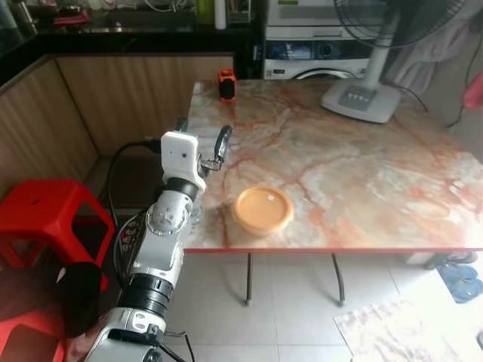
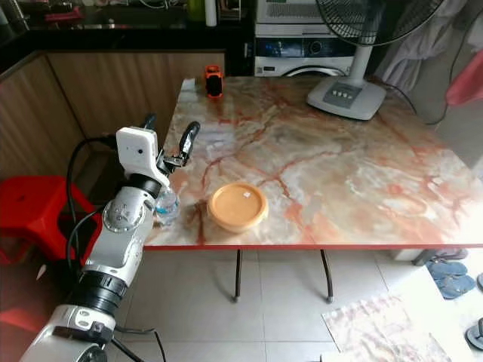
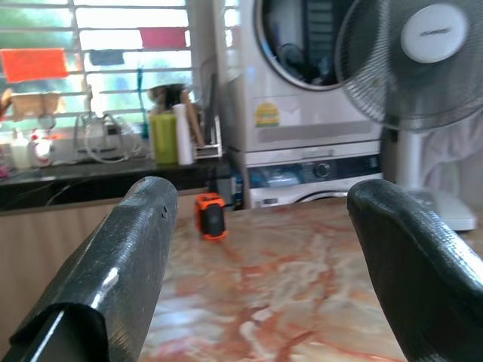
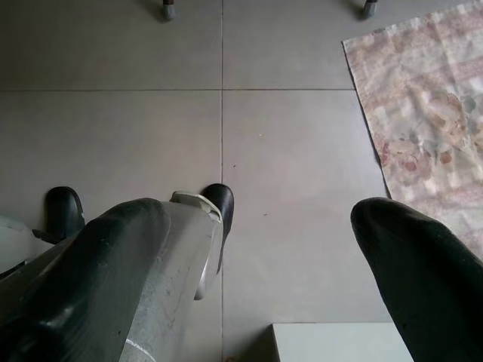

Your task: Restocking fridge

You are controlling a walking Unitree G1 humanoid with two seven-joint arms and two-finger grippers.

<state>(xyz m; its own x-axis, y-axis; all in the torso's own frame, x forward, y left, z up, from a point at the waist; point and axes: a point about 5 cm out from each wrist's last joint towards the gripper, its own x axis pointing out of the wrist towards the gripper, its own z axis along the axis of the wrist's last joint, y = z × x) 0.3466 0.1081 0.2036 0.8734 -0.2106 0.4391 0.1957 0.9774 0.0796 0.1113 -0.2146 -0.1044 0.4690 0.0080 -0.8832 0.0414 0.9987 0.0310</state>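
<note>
My left gripper (image 1: 202,134) is raised over the left edge of the marble table (image 1: 355,173), open, with nothing between its fingers (image 3: 128,256). Below its forearm a clear plastic bottle (image 2: 167,204) stands at the table's near left corner, partly hidden by the arm. A round tan lidded bowl (image 1: 263,210) sits near the front edge, to the right of the gripper. A small orange and black object (image 3: 210,216) stands at the table's far left. My right gripper (image 4: 272,264) hangs open above the grey floor tiles, holding nothing.
A standing fan (image 1: 361,99) rests on the table's far right, with a washing machine (image 1: 317,53) behind it. A wooden counter (image 1: 113,98) runs along the left, red stools (image 1: 44,211) stand beside it, and a patterned rug (image 4: 423,113) lies on the floor.
</note>
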